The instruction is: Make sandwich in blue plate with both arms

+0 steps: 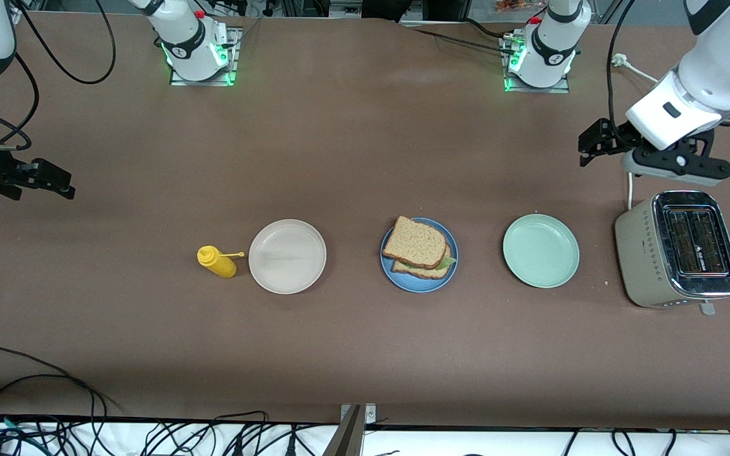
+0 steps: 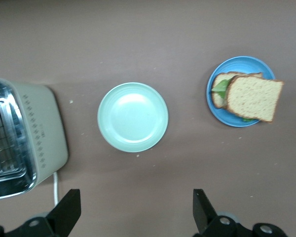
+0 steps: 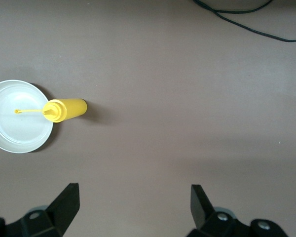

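The sandwich, two bread slices with lettuce between, sits on the blue plate midway along the tabletop, apparently finished. That likely explains why the left gripper and right gripper hang spread and empty over opposite tabletop ends. Three plates, one toaster, one mustard bottle.

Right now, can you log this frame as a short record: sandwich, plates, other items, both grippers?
sandwich: assembled on blue plate, lettuce showing
green plate: bare, between blue plate and toaster
white plate: bare, beside mustard bottle
left gripper: open, above the table near toaster
right gripper: open, above the table at its own end
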Available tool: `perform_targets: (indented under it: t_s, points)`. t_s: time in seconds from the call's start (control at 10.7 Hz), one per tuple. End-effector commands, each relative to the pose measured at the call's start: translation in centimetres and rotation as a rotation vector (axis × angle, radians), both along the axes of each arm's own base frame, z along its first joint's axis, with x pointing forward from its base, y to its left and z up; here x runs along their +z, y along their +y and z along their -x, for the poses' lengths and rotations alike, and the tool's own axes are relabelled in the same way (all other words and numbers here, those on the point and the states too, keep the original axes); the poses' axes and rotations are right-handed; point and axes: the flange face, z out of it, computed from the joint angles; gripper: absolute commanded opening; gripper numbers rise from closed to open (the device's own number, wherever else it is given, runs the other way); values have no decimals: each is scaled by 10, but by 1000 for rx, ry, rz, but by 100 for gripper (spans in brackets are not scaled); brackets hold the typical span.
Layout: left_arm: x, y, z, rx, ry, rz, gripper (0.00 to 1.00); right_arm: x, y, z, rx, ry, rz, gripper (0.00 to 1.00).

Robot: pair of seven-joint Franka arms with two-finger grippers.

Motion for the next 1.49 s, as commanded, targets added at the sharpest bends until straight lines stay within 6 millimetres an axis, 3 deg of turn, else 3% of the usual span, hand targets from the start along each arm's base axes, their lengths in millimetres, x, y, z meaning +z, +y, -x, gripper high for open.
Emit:
perform_targets:
  t_s: [0.0, 0.65, 1.4]
  points:
    - [5, 4, 22, -3, -16, -52, 100, 9, 1, 2, 2, -8, -5, 100]
    - [10, 5, 25, 10, 49, -60, 100, 15, -2, 1, -2, -19, -3, 100]
    - [15, 40, 9, 70, 40, -36, 100, 15, -8, 3, -13, -5, -3, 100]
